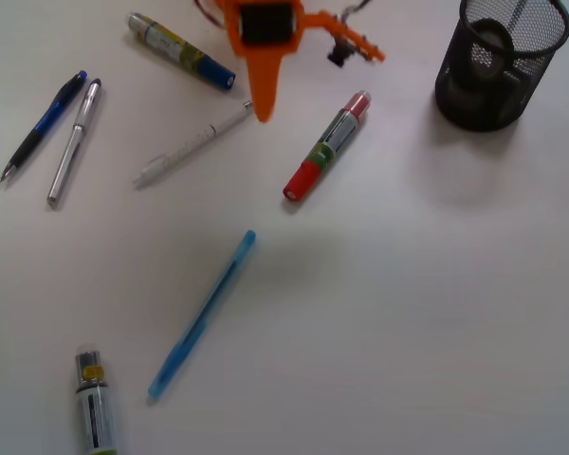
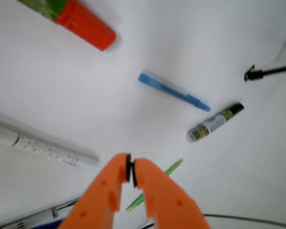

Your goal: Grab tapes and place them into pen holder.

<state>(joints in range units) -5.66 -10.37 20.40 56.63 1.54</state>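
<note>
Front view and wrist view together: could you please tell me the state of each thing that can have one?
gripper: shut, holding nothing.
pen holder: upright, contents unclear through the mesh.
red marker: lying flat, capped.
blue pen: lying flat, clear of the gripper.

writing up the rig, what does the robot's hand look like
The hand is bright orange plastic: two tapering fingers with thin black pads at the tips. From the front its body holds a black block, with a small black part and thin red and dark wires beside it.
</note>
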